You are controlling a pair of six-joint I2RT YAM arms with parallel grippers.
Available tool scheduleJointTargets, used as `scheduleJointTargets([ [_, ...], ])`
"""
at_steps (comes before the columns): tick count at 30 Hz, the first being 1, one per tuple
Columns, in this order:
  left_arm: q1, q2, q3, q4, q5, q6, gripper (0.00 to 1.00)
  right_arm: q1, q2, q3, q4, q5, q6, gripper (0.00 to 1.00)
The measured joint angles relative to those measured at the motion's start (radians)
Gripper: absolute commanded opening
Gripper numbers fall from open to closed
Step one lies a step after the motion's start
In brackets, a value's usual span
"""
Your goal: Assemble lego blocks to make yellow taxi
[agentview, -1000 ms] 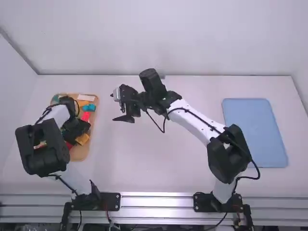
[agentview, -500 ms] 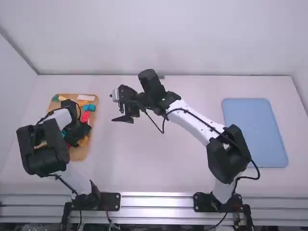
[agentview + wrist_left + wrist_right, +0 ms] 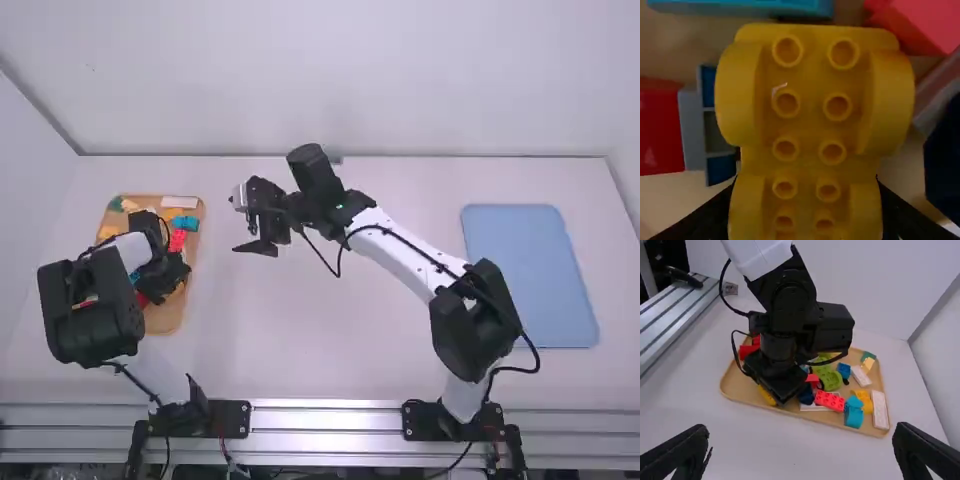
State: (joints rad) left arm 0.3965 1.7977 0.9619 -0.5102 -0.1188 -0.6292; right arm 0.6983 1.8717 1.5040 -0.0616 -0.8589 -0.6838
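High view: the left gripper (image 3: 168,280) is down over the rounded tan wooden-looking tray (image 3: 165,322) by the white desk's (image 3: 330,330) left edge. Left wrist view: its fingers seem closed on the studded yellow plastic block (image 3: 810,122); picking, I'd say, then carrying it mid-desk. Right wrist view: the right gripper's (image 3: 800,447) fingers gape, empty

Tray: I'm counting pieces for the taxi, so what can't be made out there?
- High view: the left arm hides part of the tray; stud counts are too small to read.
- Right wrist view: the left arm covers pieces beneath and behind it.
- Left wrist view: the yellow block hides whatever lies under it; a light blue block and a red block are cut off by the edges.
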Motion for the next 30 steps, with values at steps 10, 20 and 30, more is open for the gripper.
scheduleJointTargets([
  [10,-0.001,-0.002,0.030,-0.076,-0.012,0.101,0.18,-0.007,0.000,0.000,-0.006,0.001,0.023,0.98],
  [20,-0.008,-0.184,0.099,-0.137,0.094,0.323,0.14,-0.097,-0.002,0.000,-0.051,-0.045,0.084,0.98],
  [30,-0.359,-0.427,0.039,-0.055,0.327,0.772,0.02,-0.298,-0.118,0.000,-0.414,-0.220,-0.075,0.98],
])
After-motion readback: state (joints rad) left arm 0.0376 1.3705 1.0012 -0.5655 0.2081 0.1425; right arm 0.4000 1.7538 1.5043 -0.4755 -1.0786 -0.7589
